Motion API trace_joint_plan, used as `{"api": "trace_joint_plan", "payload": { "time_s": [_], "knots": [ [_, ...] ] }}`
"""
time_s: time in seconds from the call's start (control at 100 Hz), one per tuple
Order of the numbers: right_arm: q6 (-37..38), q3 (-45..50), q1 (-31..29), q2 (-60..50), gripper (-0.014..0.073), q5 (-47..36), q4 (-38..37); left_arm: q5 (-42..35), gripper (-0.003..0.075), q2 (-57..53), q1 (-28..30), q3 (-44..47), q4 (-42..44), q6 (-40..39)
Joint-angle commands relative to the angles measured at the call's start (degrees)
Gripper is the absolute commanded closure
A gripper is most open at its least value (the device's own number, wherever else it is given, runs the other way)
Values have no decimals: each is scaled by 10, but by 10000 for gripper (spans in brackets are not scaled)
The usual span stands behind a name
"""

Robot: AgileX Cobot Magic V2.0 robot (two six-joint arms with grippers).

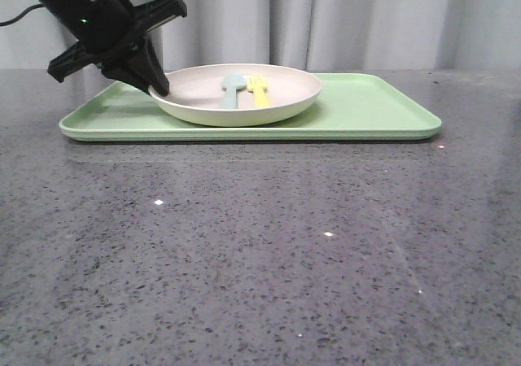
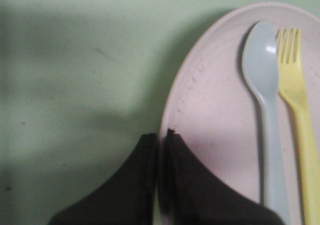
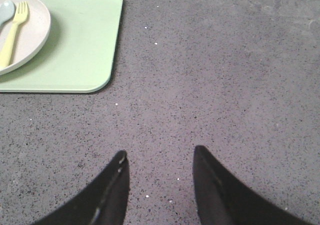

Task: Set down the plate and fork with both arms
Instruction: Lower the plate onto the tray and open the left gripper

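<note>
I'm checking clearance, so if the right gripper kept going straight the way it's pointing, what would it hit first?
Probably just the speckled grey tabletop. The open right gripper points over bare surface; the green tray lies off to one side of that line, though depth is hard to judge.

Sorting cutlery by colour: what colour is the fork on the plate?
Bright yellow plastic fork, clearest in the left wrist view.

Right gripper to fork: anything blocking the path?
Nothing visible. The right gripper hangs open over bare table, and the fork lies uncovered in the plate beside the spoon. The left gripper grips the plate's opposite rim.
</note>
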Motion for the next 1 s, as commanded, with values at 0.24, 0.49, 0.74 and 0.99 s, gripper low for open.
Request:
{"api": "trace_joint_plan", "payload": {
  "time_s": [0.24, 0.49, 0.74, 0.99],
  "knots": [
    [-3, -17, -2, 9, 268, -43, -2, -25, 741, -26, -5, -20, -20, -8],
    [-3, -17, -2, 9, 268, -43, -2, -25, 740, -26, -5, -20, -20, -8],
    [-3, -17, -2, 9, 268, -43, -2, -25, 727, -26, -5, -20, -20, -8],
    [-3, -17, -2, 9, 268, -43, -2, -25, 448, -26, -5, -20, -20, -8]
  ]
}}
